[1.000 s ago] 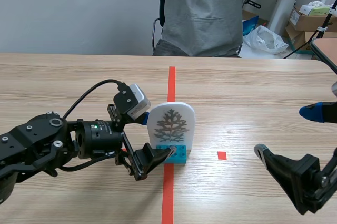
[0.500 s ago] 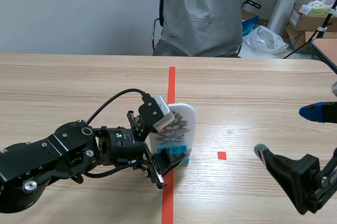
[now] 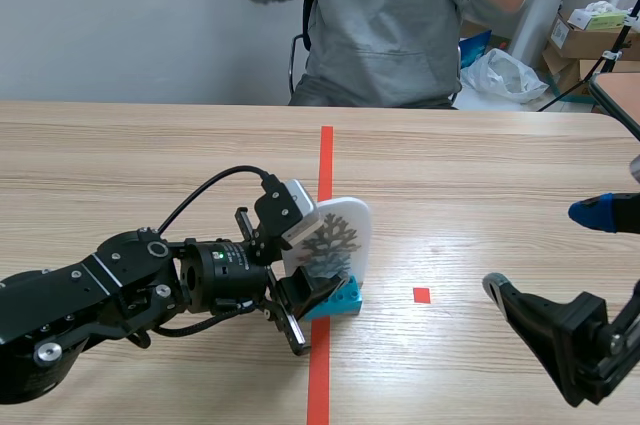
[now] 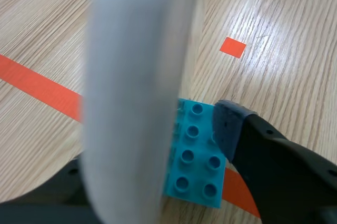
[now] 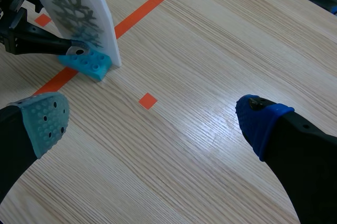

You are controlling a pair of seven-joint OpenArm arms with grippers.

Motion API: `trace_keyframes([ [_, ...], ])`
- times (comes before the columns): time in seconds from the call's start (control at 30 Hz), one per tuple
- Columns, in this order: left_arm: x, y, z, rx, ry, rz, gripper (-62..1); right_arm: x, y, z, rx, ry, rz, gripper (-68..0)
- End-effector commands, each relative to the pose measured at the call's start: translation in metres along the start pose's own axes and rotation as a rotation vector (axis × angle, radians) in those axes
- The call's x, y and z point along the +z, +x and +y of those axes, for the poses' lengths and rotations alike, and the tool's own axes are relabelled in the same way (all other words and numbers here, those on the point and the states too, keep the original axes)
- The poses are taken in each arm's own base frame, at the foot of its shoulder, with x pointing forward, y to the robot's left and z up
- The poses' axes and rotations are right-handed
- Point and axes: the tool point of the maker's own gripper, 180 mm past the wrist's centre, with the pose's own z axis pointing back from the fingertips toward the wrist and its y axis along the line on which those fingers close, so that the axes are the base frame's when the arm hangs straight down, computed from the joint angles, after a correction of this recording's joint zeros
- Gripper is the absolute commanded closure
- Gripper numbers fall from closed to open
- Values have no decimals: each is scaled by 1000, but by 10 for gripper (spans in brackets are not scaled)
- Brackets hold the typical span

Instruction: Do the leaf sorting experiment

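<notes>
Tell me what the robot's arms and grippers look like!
The left arm and right arm are black and chunky. A black cable loops to a small white box on the left wrist, near a tiny green light. The right gripper has two thick black fingers with soft pads, one grey-green and dotted, one blue.

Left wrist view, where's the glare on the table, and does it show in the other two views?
Left wrist view: a pale sheen streaks the table around the small orange square. Scene view: a bright patch right of the leaf card, beyond that square. Right wrist view: sheen beside the square, between the right gripper's open fingers.
</notes>
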Motion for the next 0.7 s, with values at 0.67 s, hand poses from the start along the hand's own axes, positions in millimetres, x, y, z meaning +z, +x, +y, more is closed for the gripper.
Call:
trace_keyframes([
  [0.67,-2,12,2,-6,4,-32,-36,-1,9,-6,5,-14,-31,-679],
])
